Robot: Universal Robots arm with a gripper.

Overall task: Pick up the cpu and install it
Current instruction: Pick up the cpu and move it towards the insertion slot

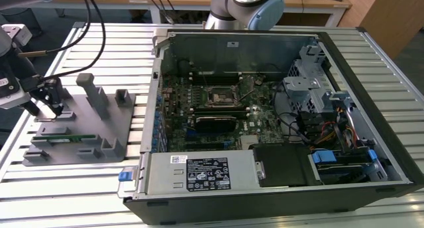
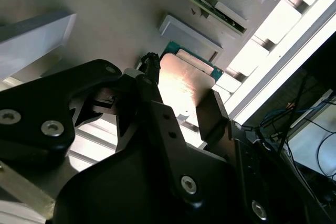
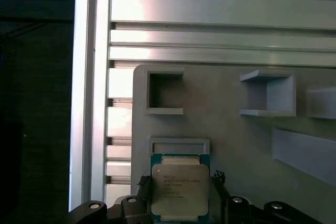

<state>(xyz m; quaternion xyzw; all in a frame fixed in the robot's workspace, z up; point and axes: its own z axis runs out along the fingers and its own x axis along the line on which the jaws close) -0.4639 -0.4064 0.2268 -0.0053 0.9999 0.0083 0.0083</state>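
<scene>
Your gripper (image 3: 179,178) straddles the cpu (image 3: 180,195), jaws closed on the chip and holding it. You see the cpu held above the gray fixture (image 1: 83,122) at the exterior view's left, with the open computer case (image 1: 265,46) to its right.

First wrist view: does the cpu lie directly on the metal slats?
No, the cpu is held above the gray holder, which rests on the slats.

An open computer case (image 1: 239,49) lies on a slatted metal table (image 1: 106,44). Beside the case, on the exterior view's left, a grey holder tray (image 1: 86,121) carries a green memory stick (image 1: 63,137).
</scene>
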